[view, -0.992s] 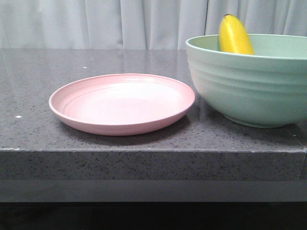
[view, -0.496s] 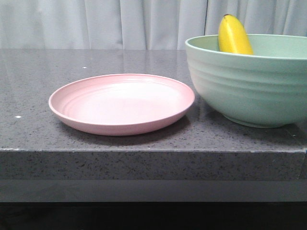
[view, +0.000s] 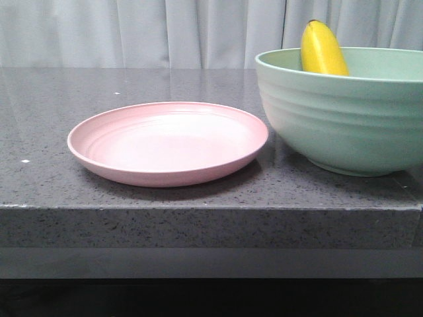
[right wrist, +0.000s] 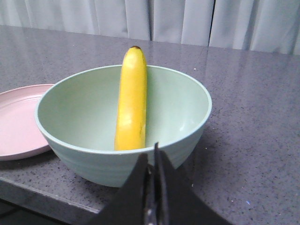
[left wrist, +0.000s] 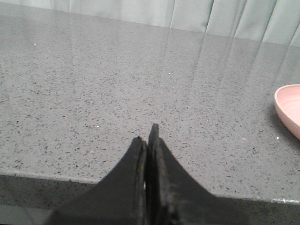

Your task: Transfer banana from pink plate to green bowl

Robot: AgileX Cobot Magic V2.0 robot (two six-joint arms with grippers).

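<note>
The yellow banana [view: 322, 49] [right wrist: 131, 101] leans upright inside the mint-green bowl [view: 344, 112] [right wrist: 93, 159], its dark tip poking above the far rim. The pink plate [view: 168, 142] [right wrist: 16, 122] lies bare just left of the bowl, and its rim [left wrist: 288, 108] shows in the left wrist view. My right gripper [right wrist: 151, 154] is shut with nothing in it, held back on the near side of the bowl. My left gripper [left wrist: 146, 133] is shut and holds nothing, low over the grey counter well left of the plate. Neither gripper shows in the front view.
The grey speckled counter [view: 132, 218] has a front edge close below the plate and bowl. A pale curtain [view: 132, 30] hangs behind the counter.
</note>
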